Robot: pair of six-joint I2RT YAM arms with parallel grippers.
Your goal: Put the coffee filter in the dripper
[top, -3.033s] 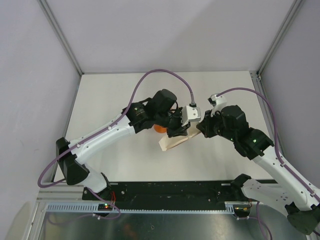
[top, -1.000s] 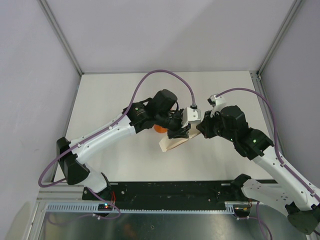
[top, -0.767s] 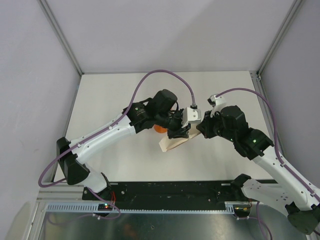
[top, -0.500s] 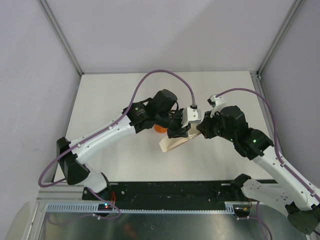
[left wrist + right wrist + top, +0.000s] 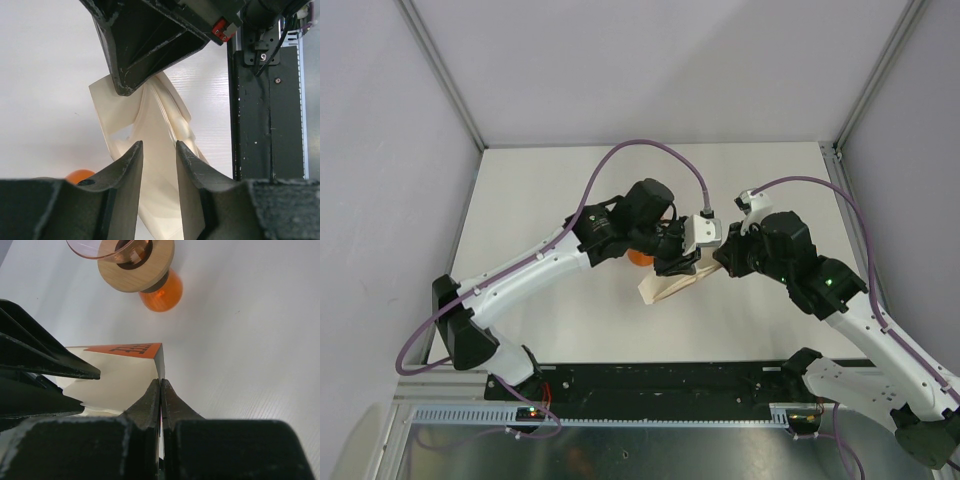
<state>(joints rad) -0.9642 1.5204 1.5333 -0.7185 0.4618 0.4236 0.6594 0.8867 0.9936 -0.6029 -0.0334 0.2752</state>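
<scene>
Top external: packet (image 5: 665, 288) at centre | Left wrist: my left fingers (image 5: 132, 165) spread astride the coffee filter (image 5: 155, 120), not pinching | Right wrist: my right fingers (image 5: 159, 395) pinch the packet's edge; dripper (image 5: 95, 247) at 12 o'clock holds no filter, so pulling and placing both remain.

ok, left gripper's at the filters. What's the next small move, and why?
Probably close the left gripper on one white paper coffee filter and draw it out. Its jaws stand apart astride the fanned filter edges, while the right gripper is shut on the flat orange-printed packet, bracing it.
</scene>
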